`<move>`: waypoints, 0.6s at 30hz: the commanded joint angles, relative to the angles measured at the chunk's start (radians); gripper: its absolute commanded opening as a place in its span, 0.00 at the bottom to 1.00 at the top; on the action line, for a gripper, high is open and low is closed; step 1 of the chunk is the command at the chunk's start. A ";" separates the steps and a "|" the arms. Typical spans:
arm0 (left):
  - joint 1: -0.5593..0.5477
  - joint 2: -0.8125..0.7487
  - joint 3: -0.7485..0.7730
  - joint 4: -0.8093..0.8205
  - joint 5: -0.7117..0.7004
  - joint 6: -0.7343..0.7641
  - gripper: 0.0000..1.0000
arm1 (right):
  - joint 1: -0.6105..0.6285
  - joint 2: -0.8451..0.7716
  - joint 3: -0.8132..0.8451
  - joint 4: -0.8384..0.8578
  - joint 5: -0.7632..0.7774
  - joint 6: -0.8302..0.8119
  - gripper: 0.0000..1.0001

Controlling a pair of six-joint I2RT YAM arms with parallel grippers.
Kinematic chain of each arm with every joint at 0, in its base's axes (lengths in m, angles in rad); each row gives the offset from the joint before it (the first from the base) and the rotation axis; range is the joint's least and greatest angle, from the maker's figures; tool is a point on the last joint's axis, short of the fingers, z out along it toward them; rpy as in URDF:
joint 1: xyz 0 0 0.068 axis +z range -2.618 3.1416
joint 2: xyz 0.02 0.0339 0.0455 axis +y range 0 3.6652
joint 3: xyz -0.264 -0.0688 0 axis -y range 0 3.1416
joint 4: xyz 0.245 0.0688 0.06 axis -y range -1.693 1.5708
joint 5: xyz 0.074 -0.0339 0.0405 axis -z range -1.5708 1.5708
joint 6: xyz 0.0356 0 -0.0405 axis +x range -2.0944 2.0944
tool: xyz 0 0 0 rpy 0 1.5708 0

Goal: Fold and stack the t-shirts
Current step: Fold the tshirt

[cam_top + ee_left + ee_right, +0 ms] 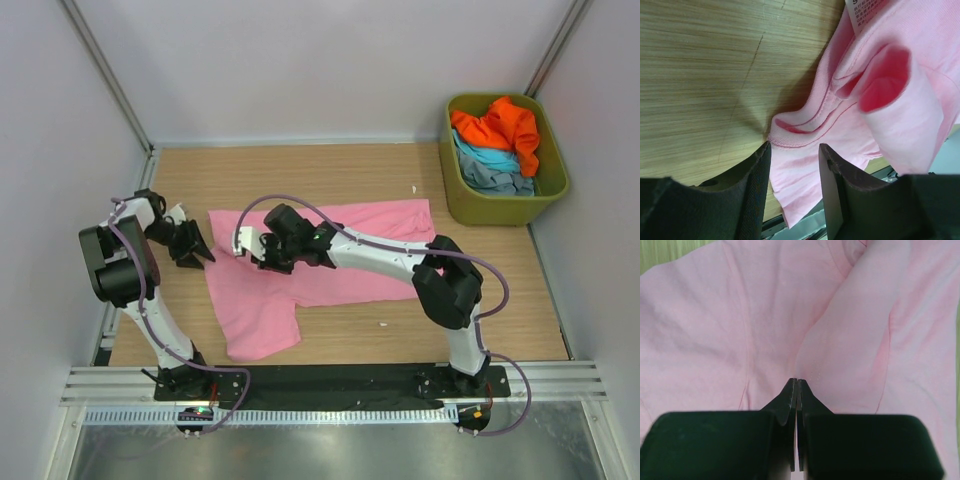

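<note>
A pink t-shirt (pixel 340 255) lies spread on the wooden table, one part hanging toward the near edge. My left gripper (pixel 200 250) is open at the shirt's left edge. In the left wrist view its fingers (pixel 794 146) stand apart just short of the ribbed collar of the pink t-shirt (pixel 900 115), with the white neck label (pixel 865 10) beyond. My right gripper (pixel 252 245) is over the shirt's left part. In the right wrist view it (pixel 797 380) is shut on a raised fold of the pink t-shirt (pixel 740 315).
An olive-green tub (pixel 552 190) stands at the back right and holds an orange tee (pixel 500 125), a light blue one (pixel 490 157) and a grey-blue one (pixel 500 180). Grey walls close in the table (pixel 480 300) on three sides.
</note>
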 commanded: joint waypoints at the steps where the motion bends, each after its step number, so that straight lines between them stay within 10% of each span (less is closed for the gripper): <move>1: 0.009 -0.042 0.017 0.018 0.036 -0.009 0.44 | 0.000 -0.098 -0.037 0.002 -0.008 -0.003 0.01; 18: 0.000 0.023 0.118 0.017 0.300 -0.013 0.43 | 0.003 -0.069 -0.023 0.019 -0.008 -0.009 0.01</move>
